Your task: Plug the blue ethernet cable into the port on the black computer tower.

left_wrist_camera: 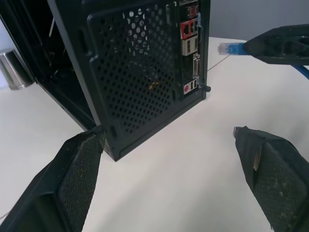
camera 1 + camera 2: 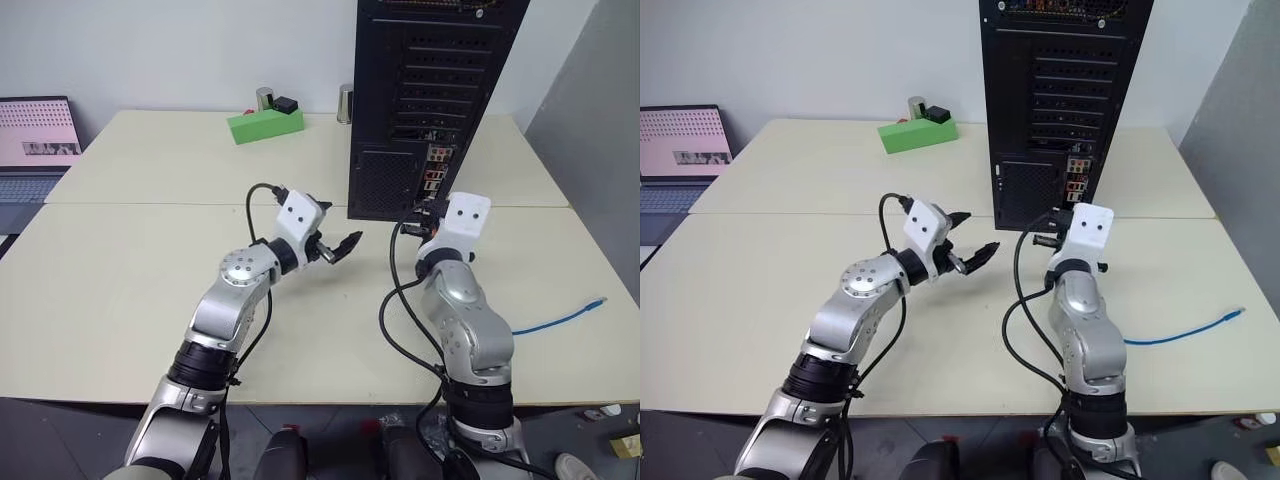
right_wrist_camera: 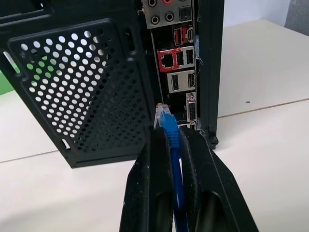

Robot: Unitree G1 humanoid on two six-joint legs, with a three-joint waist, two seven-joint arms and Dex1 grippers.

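Note:
The black computer tower [image 2: 430, 100] stands at the back middle of the table, its rear facing me, with the socket panel [image 3: 176, 58] at its lower right. My right gripper [image 3: 170, 137] is shut on the blue ethernet cable [image 3: 171, 130] just behind its clear plug [image 3: 161, 113]. The plug points at the panel, a short way in front of and below the red-framed port [image 3: 167, 59]. The rest of the cable trails over the table to the right [image 2: 560, 320]. Left of the tower's base, my left gripper [image 2: 335, 245] is open and holds nothing.
A green box [image 2: 265, 124] and two metal cups [image 2: 344, 103] stand at the back of the table, left of the tower. A laptop [image 2: 35, 150] sits at the far left. The table's right edge [image 2: 600, 260] is close to the cable's loose end.

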